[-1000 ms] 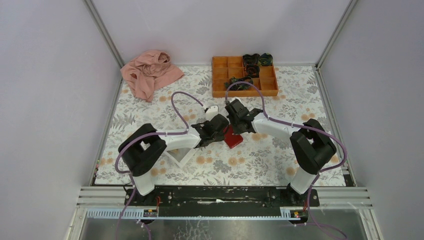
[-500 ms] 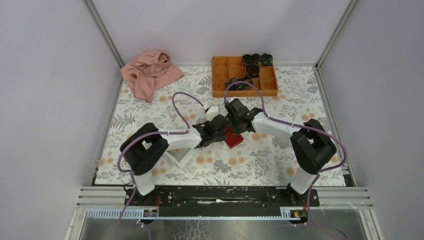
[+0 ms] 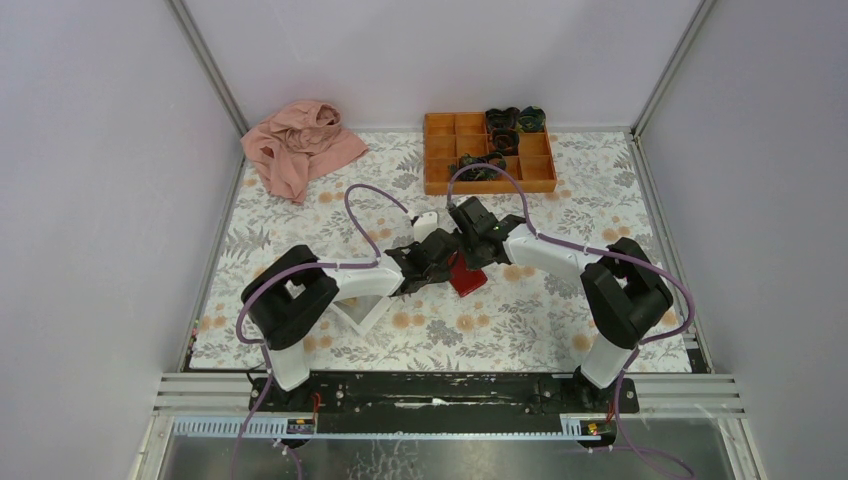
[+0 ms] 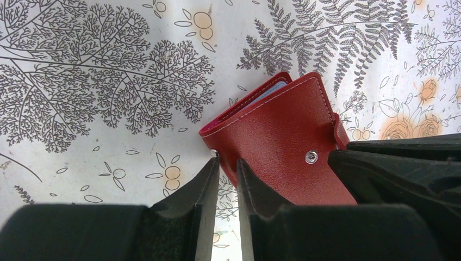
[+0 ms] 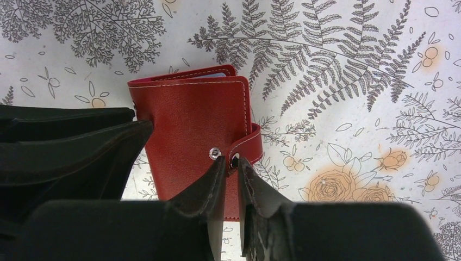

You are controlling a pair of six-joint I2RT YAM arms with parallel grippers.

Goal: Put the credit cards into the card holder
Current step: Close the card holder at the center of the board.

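Left gripper (image 4: 227,163): nearly closed, corner of card holder (image 4: 277,136) pinched.
Right gripper (image 5: 231,161): slightly parted around snap tab (image 5: 253,142); hold cannot be told.

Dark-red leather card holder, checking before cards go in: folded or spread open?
Folded: the dark-red card holder lies with covers together, only a pale blue sliver inside showing; its snap stud is bare.

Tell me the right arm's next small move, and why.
Probably draw the snap tab sideways to swing the card holder open: it lies folded shut, the tab off its stud and between the right fingers, while the left fingers straddle its corner.
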